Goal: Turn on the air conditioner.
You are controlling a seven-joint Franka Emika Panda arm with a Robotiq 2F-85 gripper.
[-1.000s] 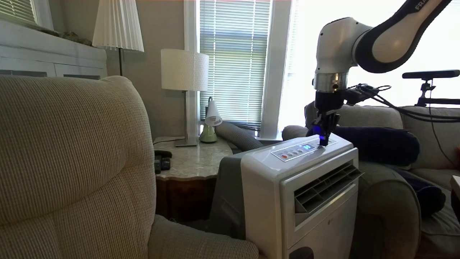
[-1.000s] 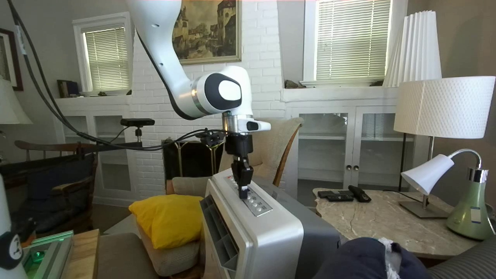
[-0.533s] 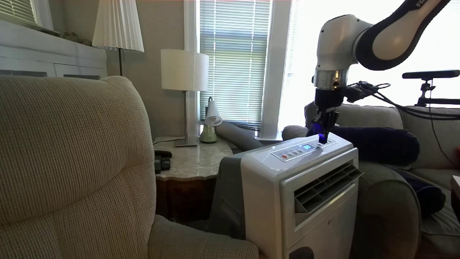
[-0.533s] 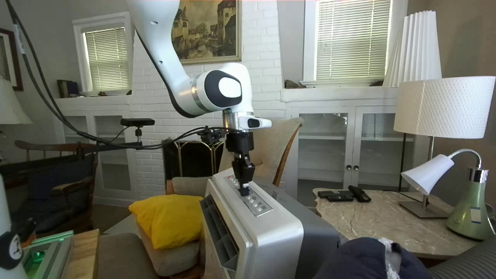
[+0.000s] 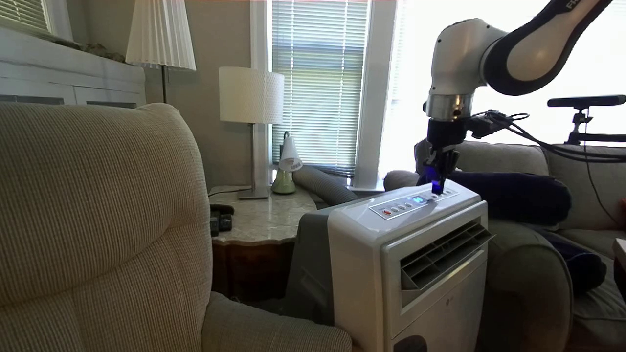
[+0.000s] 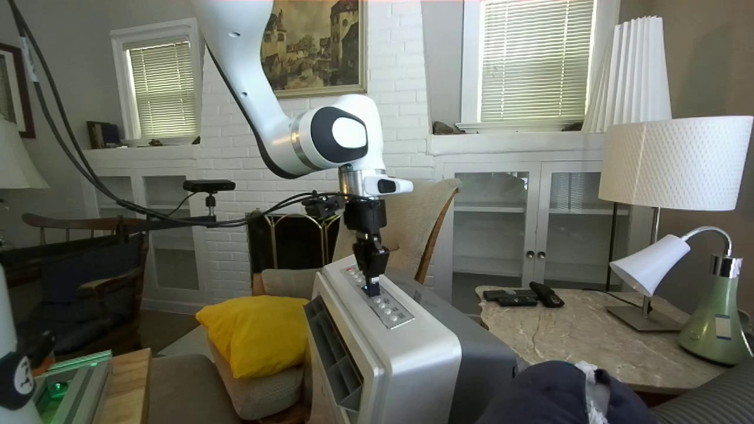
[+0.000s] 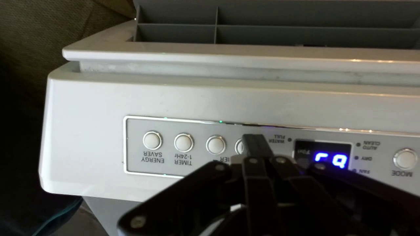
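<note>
The white air conditioner point(image 5: 354, 274) stands upright on the floor; it also shows in an exterior view point(image 6: 412, 353) and the wrist view point(image 7: 88, 108). Its top control panel has round buttons and a lit blue display point(image 7: 331, 159), also seen glowing in an exterior view point(image 5: 418, 199). A red button point(image 5: 387, 212) is at the panel's far end from my gripper. My gripper point(image 7: 257, 146) is shut and empty, pointing down, its fingertips partly covering a round button point(image 7: 240, 146) beside the display. In both exterior views the gripper point(image 5: 437, 188) point(image 6: 371, 288) is just over the panel; contact cannot be told.
A beige armchair point(image 5: 107, 205) and a marble side table point(image 5: 269, 215) with lamps stand near the unit. A grey hose point(image 5: 325, 186) runs behind it. A sofa point(image 5: 518, 274) is on its other side. A yellow pillow point(image 6: 259, 335) lies near the vent.
My gripper rose slightly off the panel by half a second ago. Since then its fingertips have barely moved. The air conditioner has not moved.
</note>
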